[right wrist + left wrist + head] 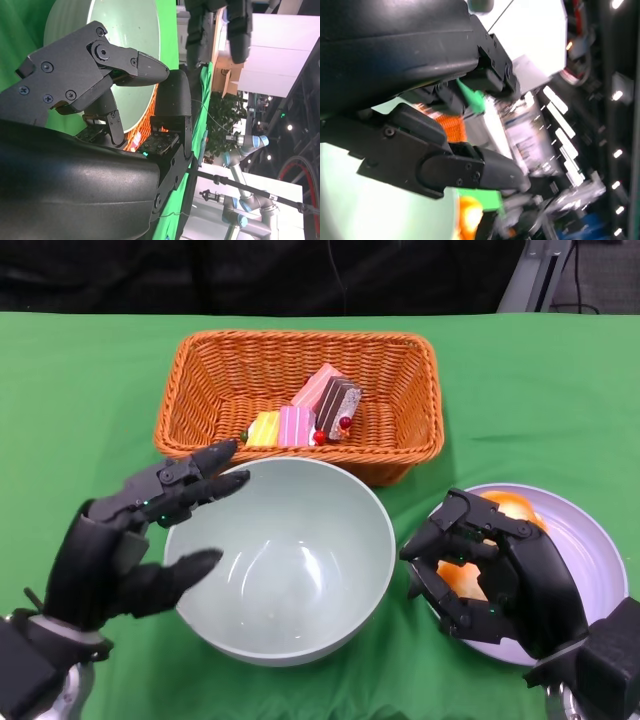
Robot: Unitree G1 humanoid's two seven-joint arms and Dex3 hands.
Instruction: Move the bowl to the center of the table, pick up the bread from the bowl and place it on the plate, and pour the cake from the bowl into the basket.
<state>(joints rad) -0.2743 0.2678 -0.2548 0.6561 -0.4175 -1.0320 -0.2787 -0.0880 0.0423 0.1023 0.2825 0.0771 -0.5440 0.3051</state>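
From the head view, my left hand (125, 540) was spread at the near-left rim of the pale green bowl (285, 560), its upper fingers (205, 475) reaching over the rim and the lower one hovering over the bowl's opening; it was not gripping the rim. The bowl sat on the green table (70, 390), just in front of the wicker basket (300, 400), and looked bare inside. The cake pieces (305, 418), pink, yellow and dark brown, lay together in the basket. My right hand (500, 575) hovered over the lilac plate (590, 550) to the right of the bowl, its fingers curled in the air above the orange bread (470, 580), which lay on the plate beneath them.

From the right wrist view, my right hand (115, 110) filled most of the picture, its fingers (130, 62) bent inward, with the bowl (125, 30) beyond them and a sliver of basket (136, 137) showing between them.

From the left wrist view, my left hand (430, 145) showed with its fingers (485, 172) stretched over the bowl's pale surface (370, 210). A strip of basket (451, 127) appeared between the fingers, and the bread (469, 217) was a blurred orange patch past the bowl.
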